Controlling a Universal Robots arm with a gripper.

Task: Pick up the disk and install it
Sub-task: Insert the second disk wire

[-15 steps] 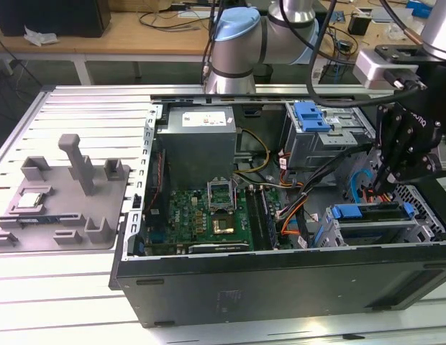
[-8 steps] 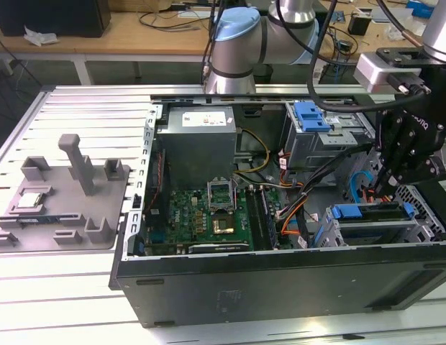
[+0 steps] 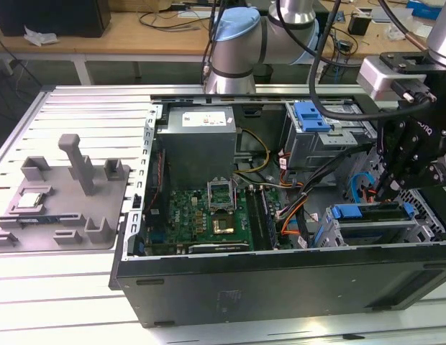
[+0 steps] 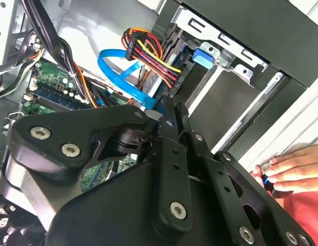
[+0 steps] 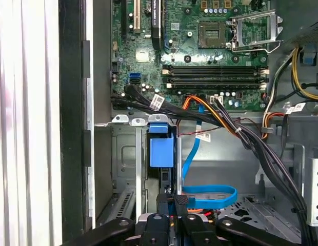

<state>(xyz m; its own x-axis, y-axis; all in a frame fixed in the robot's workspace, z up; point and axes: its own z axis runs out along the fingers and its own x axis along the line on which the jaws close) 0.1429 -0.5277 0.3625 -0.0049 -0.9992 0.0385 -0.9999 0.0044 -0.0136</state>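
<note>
The disk (image 3: 361,213) sits on edge in the lower drive cage at the exterior view's right, its blue rail frame on top. In the first wrist view the disk's blue rail (image 5: 161,147) stands slotted in the cage, seen edge-on. My gripper (image 3: 387,190) hangs right over the disk's end, close above the cage. The black fingertips (image 5: 180,201) look pressed together at the disk's near edge. In the second wrist view my gripper (image 4: 165,111) comes to a closed point next to the disk's blue rail (image 4: 202,56). Whether the fingers pinch the disk is hidden.
The open computer case (image 3: 280,277) holds the motherboard (image 3: 208,212), a power supply (image 3: 198,140) and an upper cage with a blue caddy (image 3: 311,115). Blue data cable (image 5: 210,193) and bundled wires (image 4: 148,54) crowd the cage. A hand (image 4: 292,168) rests beside the case. A grey fixture (image 3: 65,201) lies left.
</note>
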